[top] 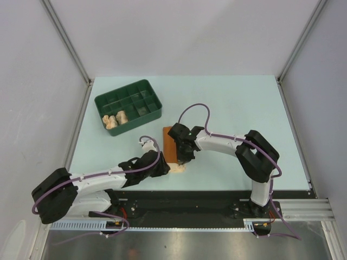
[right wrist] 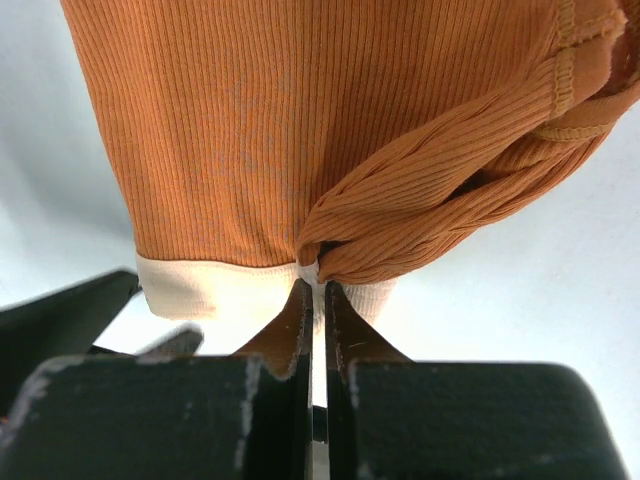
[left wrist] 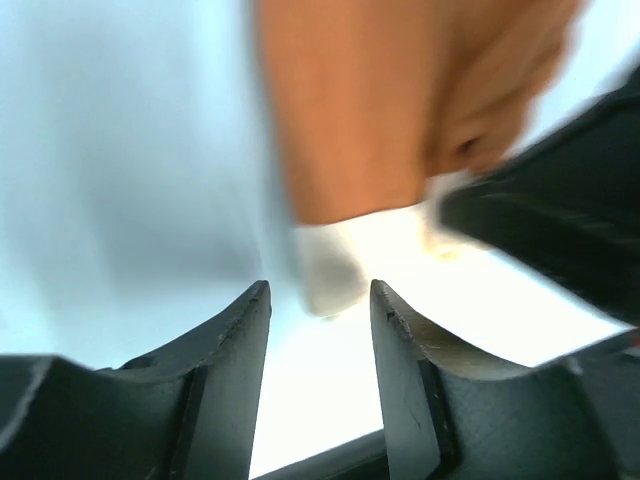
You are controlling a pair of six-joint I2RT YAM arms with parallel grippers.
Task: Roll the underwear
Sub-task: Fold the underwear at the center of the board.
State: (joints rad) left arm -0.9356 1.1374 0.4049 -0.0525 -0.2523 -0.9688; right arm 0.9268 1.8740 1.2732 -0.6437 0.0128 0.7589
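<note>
At your left, the green tray (top: 138,122) holds what look like two pale rolls (top: 115,119). Your left jaws stand parted and empty at the cream edging of the rust-orange underwear (right wrist: 280,130), which lies on the tabletop (top: 233,103); your right jaws pinch that hem tight.

Pale mint table (top: 238,103), grey walls (top: 179,32)
</note>
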